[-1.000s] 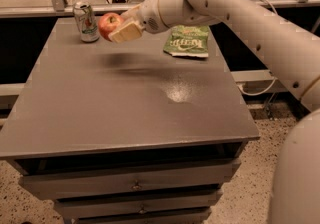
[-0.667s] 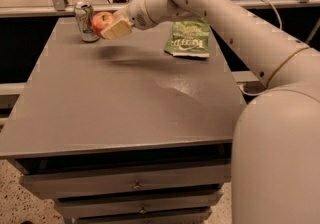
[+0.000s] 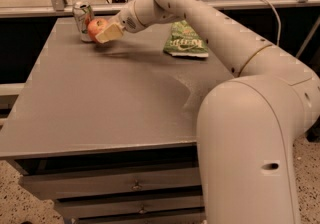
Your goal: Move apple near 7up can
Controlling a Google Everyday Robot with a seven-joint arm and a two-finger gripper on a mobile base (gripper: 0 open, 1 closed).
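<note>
Gripper point(image 3: 103, 33) at table point(image 3: 100, 113) far-left corner; fingers point(image 3: 111, 31) clasp apple point(image 3: 94, 27) beside 7up can point(image 3: 82, 14)

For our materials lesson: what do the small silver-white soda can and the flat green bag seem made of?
Soda can: probably thin metal, judging by its shiny top. Green bag: likely glossy plastic film, crinkled. The gripper holds the round red apple beside the can.

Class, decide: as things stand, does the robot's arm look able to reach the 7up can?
Probably yes. The gripper, shut on the apple, hangs right beside the 7up can at a far corner of the table, with only the apple between them; the chip bag lies well off to the side.
</note>
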